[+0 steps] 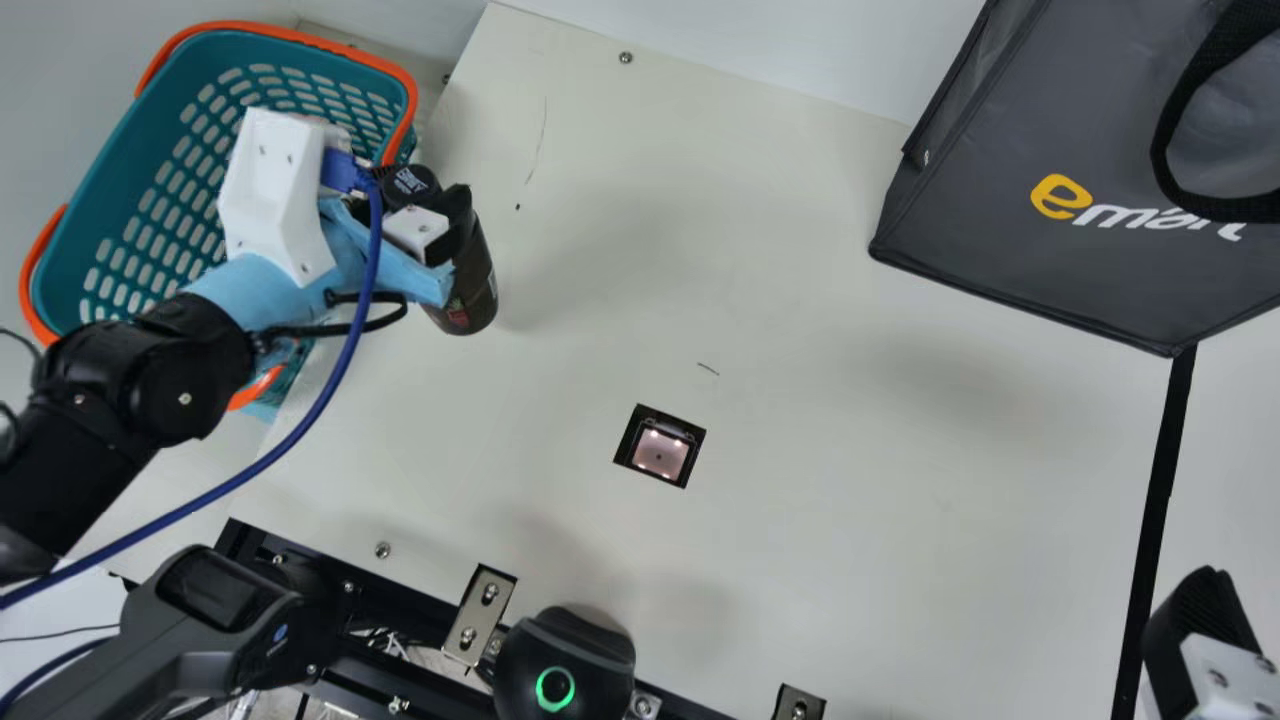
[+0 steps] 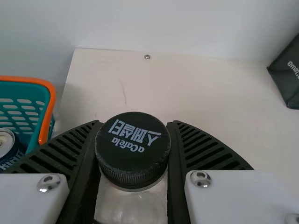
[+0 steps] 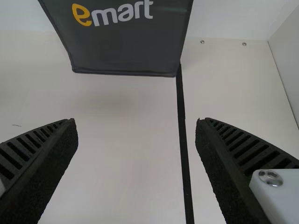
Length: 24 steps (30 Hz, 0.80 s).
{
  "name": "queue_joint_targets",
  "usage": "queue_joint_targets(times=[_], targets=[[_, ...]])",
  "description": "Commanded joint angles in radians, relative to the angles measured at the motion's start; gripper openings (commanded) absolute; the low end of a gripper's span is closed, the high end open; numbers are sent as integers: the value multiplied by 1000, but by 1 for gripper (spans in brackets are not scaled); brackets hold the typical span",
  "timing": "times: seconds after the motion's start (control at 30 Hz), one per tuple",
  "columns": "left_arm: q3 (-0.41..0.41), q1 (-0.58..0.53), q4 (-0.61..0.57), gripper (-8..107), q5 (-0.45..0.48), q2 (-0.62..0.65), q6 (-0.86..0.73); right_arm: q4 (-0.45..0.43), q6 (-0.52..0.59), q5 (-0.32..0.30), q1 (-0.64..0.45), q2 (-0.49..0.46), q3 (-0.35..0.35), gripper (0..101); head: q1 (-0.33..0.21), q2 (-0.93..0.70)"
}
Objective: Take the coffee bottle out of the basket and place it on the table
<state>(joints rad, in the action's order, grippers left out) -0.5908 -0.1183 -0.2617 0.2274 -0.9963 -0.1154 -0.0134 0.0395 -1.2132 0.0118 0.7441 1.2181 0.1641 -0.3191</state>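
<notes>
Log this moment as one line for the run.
Left gripper: shut on coffee bottle | Place: outside basket, over table | Tabletop contact: unclear | Right gripper: open, empty

- Cap [image 2: 135, 147], at left claw [image 1: 430, 205]: black, white lettering.
- Bottle [image 1: 475, 290], in left claw: dark, red patch.
- Basket [image 1: 90, 215], beside left claw: teal, rows of slots; orange rim.
- Bag [image 1: 1010, 160], well apart from left claw: dark grey; yellow, white print.
- Table [image 1: 850, 450], below both claws: cream.
- Stripe [image 1: 1160, 490], near right claw [image 1: 1195, 610]: black.

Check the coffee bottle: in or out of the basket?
Out: the bottle is past the rim of the basket, over the table, held in the left gripper.
</notes>
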Motion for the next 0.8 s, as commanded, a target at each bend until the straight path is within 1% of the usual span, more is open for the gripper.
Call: queue_joint_targets(times=[0.0,0.2,0.37,0.53,0.77], targets=[[18,-3,12,10,-39,-5,9,0,0,0,0,0,0,91,-26,-2],[65,-2,62,10,-115,-19,45,0,0,-1,0,0,0,91,-26,-2],[97,9,102,10,-154,-22,73,0,0,-1,0,0,0,91,-26,-2],[120,24,143,10,-167,-12,103,0,0,-1,0,0,0,91,-26,-2],[147,37,200,10,-157,21,148,0,0,-1,0,0,0,91,-26,-2]])
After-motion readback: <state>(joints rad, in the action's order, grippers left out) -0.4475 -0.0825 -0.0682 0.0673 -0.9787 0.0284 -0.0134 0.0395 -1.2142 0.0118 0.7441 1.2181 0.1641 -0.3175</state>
